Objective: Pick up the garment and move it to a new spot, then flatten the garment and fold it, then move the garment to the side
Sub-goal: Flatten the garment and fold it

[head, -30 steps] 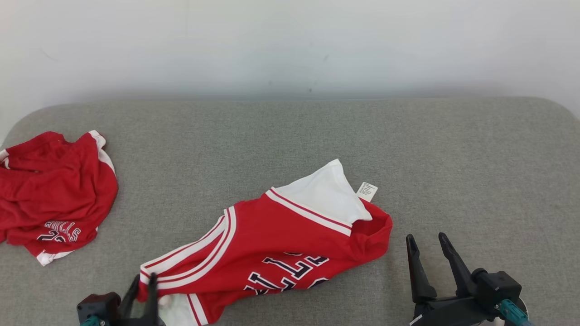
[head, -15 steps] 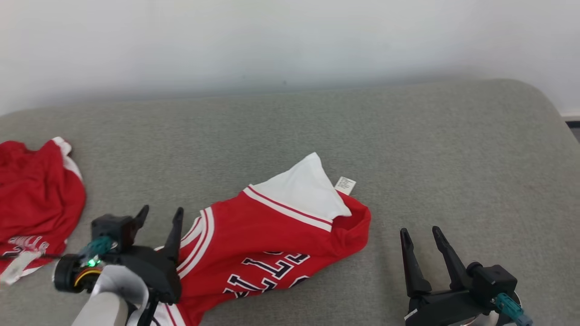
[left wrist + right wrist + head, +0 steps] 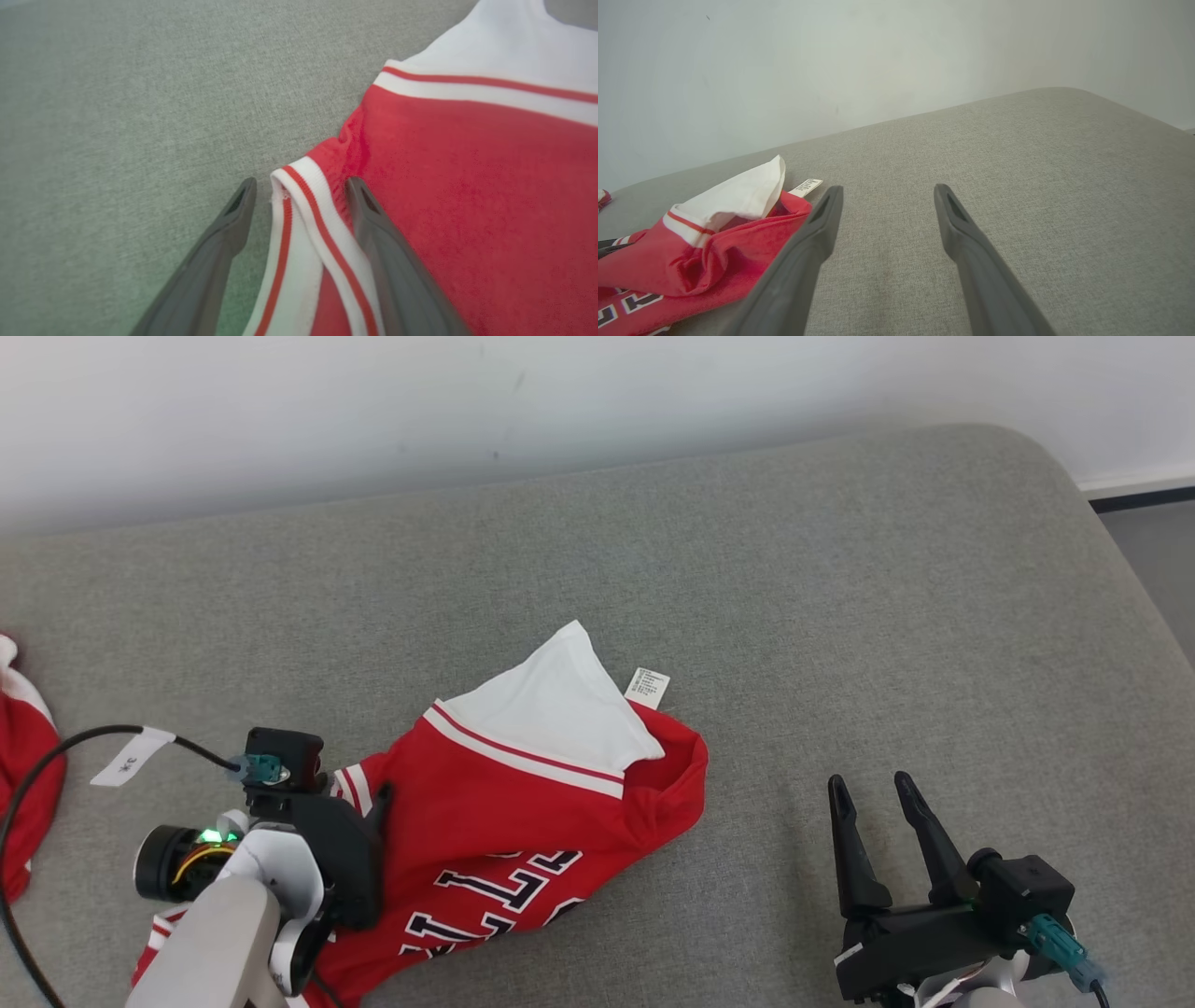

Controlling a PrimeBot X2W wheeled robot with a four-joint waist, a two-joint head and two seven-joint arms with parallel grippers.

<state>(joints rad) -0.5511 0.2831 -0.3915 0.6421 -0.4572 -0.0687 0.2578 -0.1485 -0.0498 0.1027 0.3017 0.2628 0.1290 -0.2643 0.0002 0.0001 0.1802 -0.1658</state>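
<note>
Head view with both wrist views. The garment (image 3: 523,821), a red jersey with white-and-red striped trim, dark outlined lettering and a white panel turned out at its top, lies crumpled on the grey padded surface (image 3: 840,616), left of centre in the lower half of the head view; a small white care label (image 3: 648,686) sticks out at its upper right corner. The left arm enters from the bottom left corner of the head view as a pale forearm (image 3: 215,943), with the wrist bent so that the dark gripper body lies over the garment's left edge and the fingers point toward the upper right of the frame. In the left wrist view the left gripper (image 3: 301,186) stands spread, its two fingers astride the striped trim: one finger over bare grey cloth, the other over red fabric, and the trim between them is not pinched. The right gripper (image 3: 870,784) sits at the lower right of the head view, fingers parted and pointing up the frame with a slight lean to the left, over bare surface and apart from the garment's right edge. A black cable (image 3: 56,747) with a white tag loops at the left. A second red garment (image 3: 23,784) shows at the left edge. A white wall (image 3: 373,411) runs behind the surface.
</note>
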